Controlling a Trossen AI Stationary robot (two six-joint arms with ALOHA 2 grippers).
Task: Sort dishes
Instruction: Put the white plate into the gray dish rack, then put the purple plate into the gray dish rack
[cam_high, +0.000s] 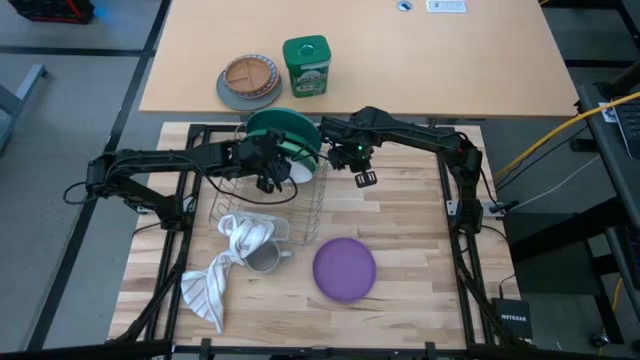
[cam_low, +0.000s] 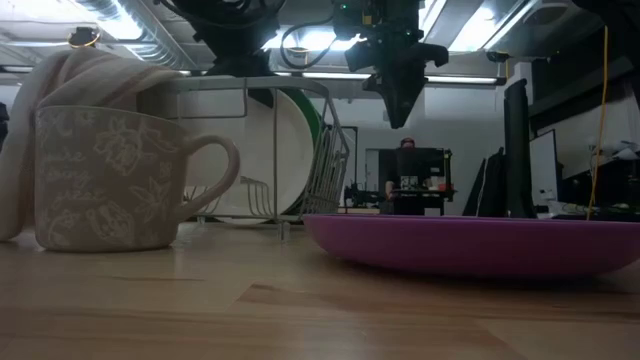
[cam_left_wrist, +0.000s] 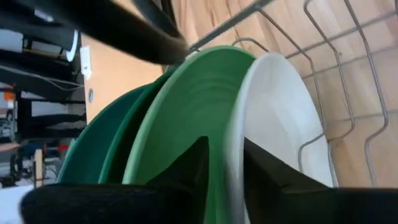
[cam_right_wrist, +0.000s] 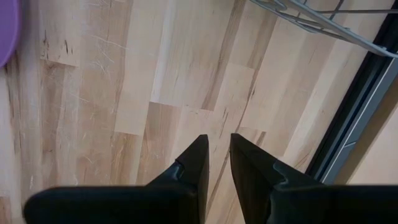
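Four plates stand on edge at the far end of the wire rack (cam_high: 268, 205): teal (cam_high: 268, 124), darker green, lighter green and white (cam_left_wrist: 280, 124). The purple plate (cam_high: 345, 268) lies flat on the table near the front and also shows in the low view (cam_low: 480, 245). My left gripper (cam_left_wrist: 225, 152) is at the rack, opening around the white plate's rim. My right gripper (cam_high: 363, 178) hangs part open and empty above bare wood to the right of the rack, fingers pointing down (cam_right_wrist: 219, 143). My left gripper is letting go of the white plate's rim (cam_left_wrist: 235, 163), which is still between its two fingers, one on the face toward the green plate and one on the other face. The arm reaches in from the table's left. The plate stands upright in the rack beside the green plate.
A patterned mug (cam_high: 262, 255) and a striped towel (cam_high: 215, 280) lie at the rack's near end. A tan and grey divided plate (cam_high: 250, 80) and a green canister (cam_high: 306, 66) sit on the far tabletop. A person stands in the room far behind (cam_low: 405, 175).
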